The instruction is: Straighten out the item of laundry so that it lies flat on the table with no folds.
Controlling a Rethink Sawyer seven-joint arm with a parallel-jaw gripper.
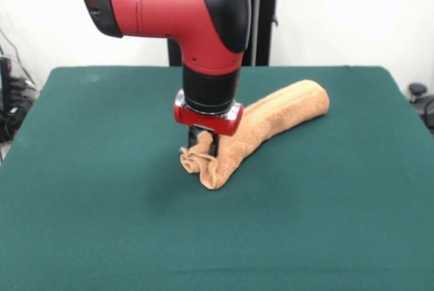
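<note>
Towel [271,121] bunched on table [102,189], jaws [203,143] gripping one end

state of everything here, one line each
towel: bunched into a long roll, not flat, near end crumpled under the gripper
gripper: down on the towel's near end, jaws around a fold of cloth
table: green cloth, towel lying on it

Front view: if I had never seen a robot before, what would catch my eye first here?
The big red and black robot arm reaching down from the top to the middle of the picture. Its gripper is pressed into one bunched end of a rumpled orange-tan terry towel, which stretches as a long folded roll up and to the right. Under both spreads a wide dark green felt-like table.
</note>
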